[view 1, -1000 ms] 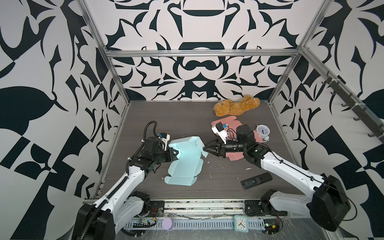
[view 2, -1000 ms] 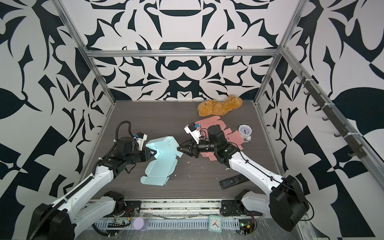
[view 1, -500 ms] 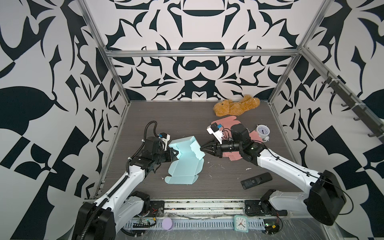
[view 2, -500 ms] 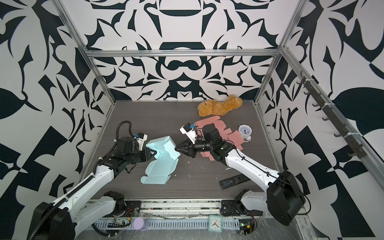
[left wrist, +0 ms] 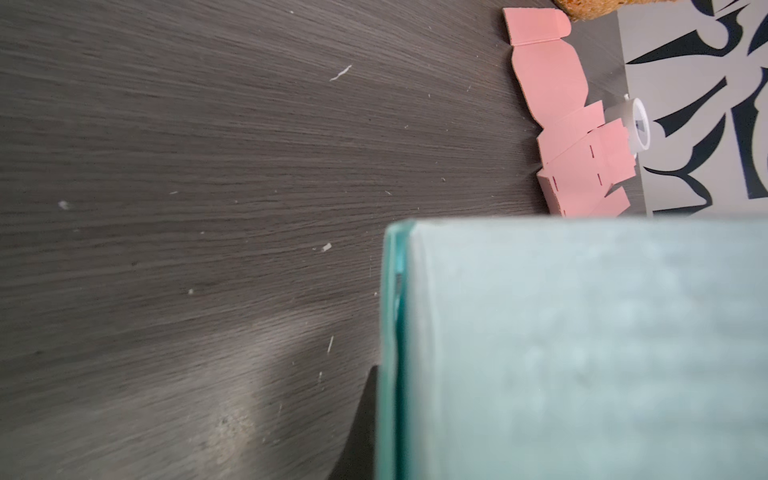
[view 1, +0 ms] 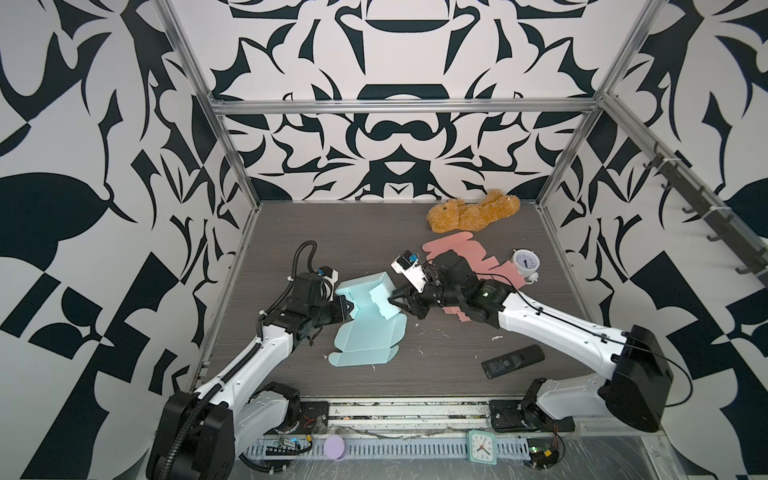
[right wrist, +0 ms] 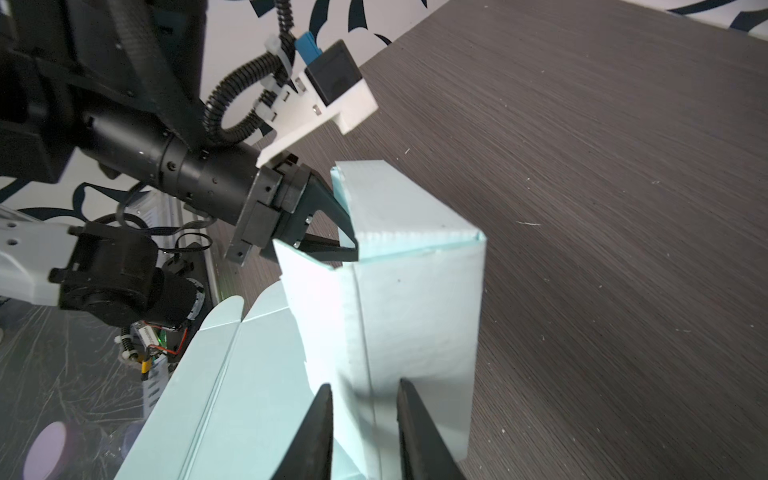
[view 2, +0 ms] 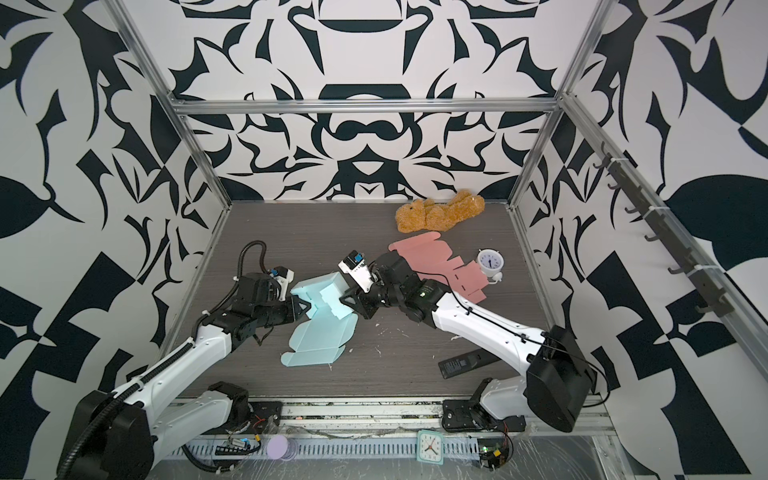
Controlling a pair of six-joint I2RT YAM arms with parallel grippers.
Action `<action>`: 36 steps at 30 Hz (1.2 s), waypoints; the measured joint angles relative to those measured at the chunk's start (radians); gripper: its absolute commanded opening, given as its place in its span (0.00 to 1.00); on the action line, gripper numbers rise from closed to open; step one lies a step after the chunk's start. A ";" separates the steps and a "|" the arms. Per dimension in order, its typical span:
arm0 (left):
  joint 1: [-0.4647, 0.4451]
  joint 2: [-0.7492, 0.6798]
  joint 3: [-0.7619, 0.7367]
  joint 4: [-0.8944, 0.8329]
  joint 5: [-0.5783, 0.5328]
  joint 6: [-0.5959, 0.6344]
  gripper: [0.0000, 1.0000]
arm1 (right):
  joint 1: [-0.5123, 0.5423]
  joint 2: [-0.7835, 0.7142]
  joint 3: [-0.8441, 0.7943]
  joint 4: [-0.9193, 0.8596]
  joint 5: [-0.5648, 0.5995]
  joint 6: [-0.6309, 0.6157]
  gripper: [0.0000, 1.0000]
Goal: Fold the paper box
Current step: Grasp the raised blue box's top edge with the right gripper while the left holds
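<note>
The light blue paper box lies left of the table's middle, its far end folded up into walls and its near flaps flat. My left gripper is shut on the top edge of the raised left wall; the right wrist view shows it pinching that panel. In the left wrist view the box fills the lower right of the frame and hides one finger. My right gripper is at the box's right wall, jaws a little apart, tips against a fold line, gripping nothing.
A flat pink box blank lies under my right arm. A brown plush bear is at the back, a white alarm clock at the right, a black remote near the front right. Paper scraps dot the table.
My right gripper has moved left up to the box's right wall, and its jaws have narrowed slightly. The left gripper has kept its hold in place.
</note>
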 measured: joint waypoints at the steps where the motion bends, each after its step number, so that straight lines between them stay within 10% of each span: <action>1: 0.001 0.001 0.000 -0.002 -0.008 -0.002 0.07 | 0.006 0.013 0.013 -0.009 0.019 0.000 0.28; 36: -0.069 0.007 -0.054 0.079 -0.203 -0.179 0.04 | 0.233 0.280 0.335 -0.291 0.746 0.023 0.33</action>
